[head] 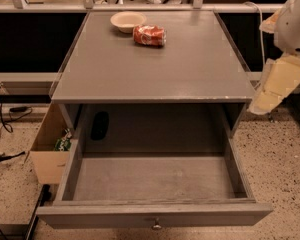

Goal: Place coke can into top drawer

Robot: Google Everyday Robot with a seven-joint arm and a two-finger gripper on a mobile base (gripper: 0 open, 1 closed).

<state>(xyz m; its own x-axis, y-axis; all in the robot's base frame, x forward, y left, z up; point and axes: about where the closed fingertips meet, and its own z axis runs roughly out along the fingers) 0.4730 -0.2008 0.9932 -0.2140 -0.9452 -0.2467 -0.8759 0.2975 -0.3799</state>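
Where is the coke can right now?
The coke can lies far back on the cabinet top, just right of the bowl; the tool hangs beyond its right edge.

The coke can (149,35), red with white markings, dented, lies on its side at the far part of the tabletop (155,71). The top drawer (90,216), grey with a round knob, is pulled fully open. The claw (272,86) hangs at the cabinet's right side.
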